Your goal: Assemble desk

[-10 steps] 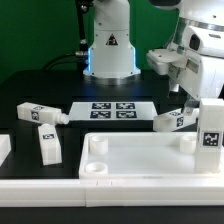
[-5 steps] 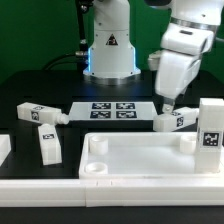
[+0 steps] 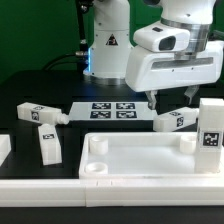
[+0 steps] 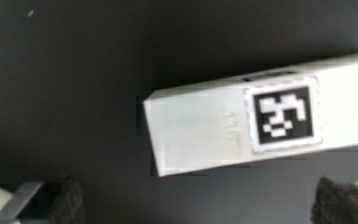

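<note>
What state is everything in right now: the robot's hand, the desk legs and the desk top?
Gripper: open, empty, hovering over a leg.
Leg below the gripper: lying on its side, not gripped.
Standing leg: upright at the tabletop's corner, at the exterior view's right.
Two loose legs: lying on the table, at the exterior view's left.
Tabletop: lying flat, rim up.

The black desk [image 3: 30, 85] carried the white tabletop [image 3: 150, 160] at the front, with a long white rail [image 3: 40, 187] just before it. Behind the tabletop the marker board [image 3: 112, 110] lay flat. Toward the exterior view's left lay the rear left leg [image 3: 36, 113] and the front left leg [image 3: 48, 147], close to each other. The right leg [image 3: 172, 121] lay beside the board. The arm's base [image 3: 108, 55] stood at the back.
</note>
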`<state>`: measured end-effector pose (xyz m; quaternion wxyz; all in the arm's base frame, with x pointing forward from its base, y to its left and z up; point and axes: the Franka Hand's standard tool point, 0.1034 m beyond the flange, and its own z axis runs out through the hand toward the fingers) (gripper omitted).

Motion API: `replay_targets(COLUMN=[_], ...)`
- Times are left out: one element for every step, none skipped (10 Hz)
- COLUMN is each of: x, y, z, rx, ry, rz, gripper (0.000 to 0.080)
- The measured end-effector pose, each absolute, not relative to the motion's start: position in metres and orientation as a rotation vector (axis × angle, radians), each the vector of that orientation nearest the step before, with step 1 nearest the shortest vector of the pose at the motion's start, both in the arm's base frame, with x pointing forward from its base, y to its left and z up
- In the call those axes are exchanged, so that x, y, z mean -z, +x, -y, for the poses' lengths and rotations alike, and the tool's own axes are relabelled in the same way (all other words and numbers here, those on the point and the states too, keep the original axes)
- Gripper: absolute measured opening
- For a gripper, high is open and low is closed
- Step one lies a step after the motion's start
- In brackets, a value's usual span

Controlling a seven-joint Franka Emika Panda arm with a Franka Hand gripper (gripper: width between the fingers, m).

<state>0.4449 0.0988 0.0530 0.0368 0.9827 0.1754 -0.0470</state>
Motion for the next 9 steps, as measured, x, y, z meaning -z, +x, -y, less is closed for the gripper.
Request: replay_targets(x=[-0.053,-0.053,-0.051,-0.047,-0.042,-0.037,-0.037,-0.037,-0.037], y=[0.445,0.447,0.447,0.446,0.443,0.437,0.438,0.438,0.438], z=[-0.098,-0.093,-0.089,-0.087,-0.084,-0.085,-0.087,-0.088,-0.085], rx=[0.144,0.150,0.164,0.194,0.250,0.306,0.301,0.311,0.337], ry=[3.047,3.097,3.110,3.111,3.095,3.062,3.054,3.032,3.042], rz=[-0.390,-0.079,0.151,0.390,0.640,0.804,0.830,0.896,0.875], gripper=[0.0648,0.0648,0.0648,0.0648,0.0648,0.0648,0.0648,0.0648,0.0648])
